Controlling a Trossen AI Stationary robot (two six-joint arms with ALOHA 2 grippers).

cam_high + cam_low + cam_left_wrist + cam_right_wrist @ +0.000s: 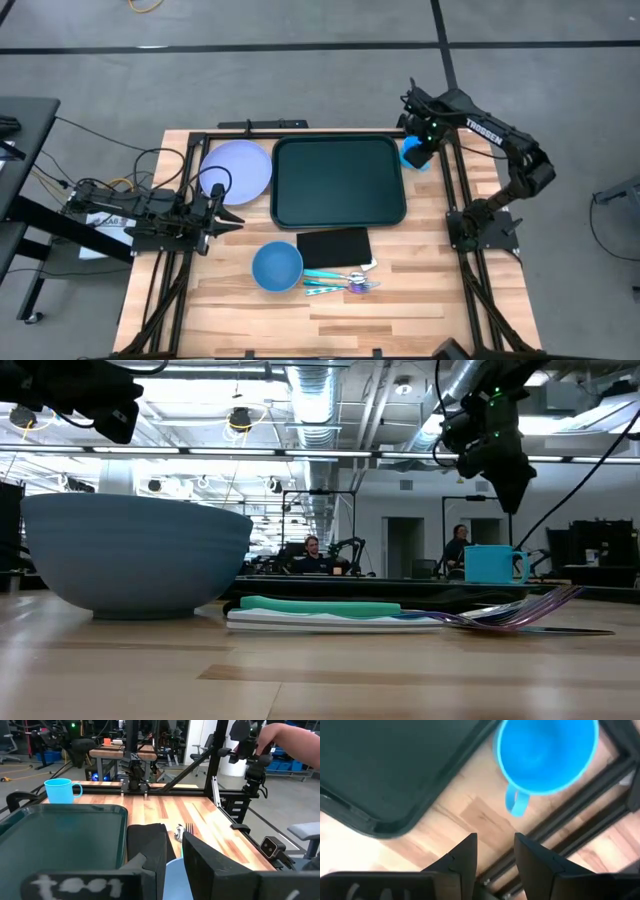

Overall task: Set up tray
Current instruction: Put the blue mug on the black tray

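A: Start at the near edge of the high view. What's there?

B: At six o'clock from the tray (340, 182) lies a flat black rectangle (334, 246), with cutlery (340, 282) just nearer and a blue bowl (277, 266) at about seven o'clock. The tray sits at the table's far edge, nothing on it.

A: And the left gripper (222, 208)?

B: It waits at the tray's eight o'clock, by the lavender plate (240, 168). Its fingers stand a little apart, holding nothing.

A: The step in hand?

B: I judge it's fetching the blue cup (545, 755), at the tray's two o'clock. The right gripper (494, 851) hangs above it, jaws parted and empty. It should centre over the cup wall, away from the handle.

A: Room to move?

B: Tight. The cup stands between the tray's rim and the black frame rail (555, 840); lift straight up first.
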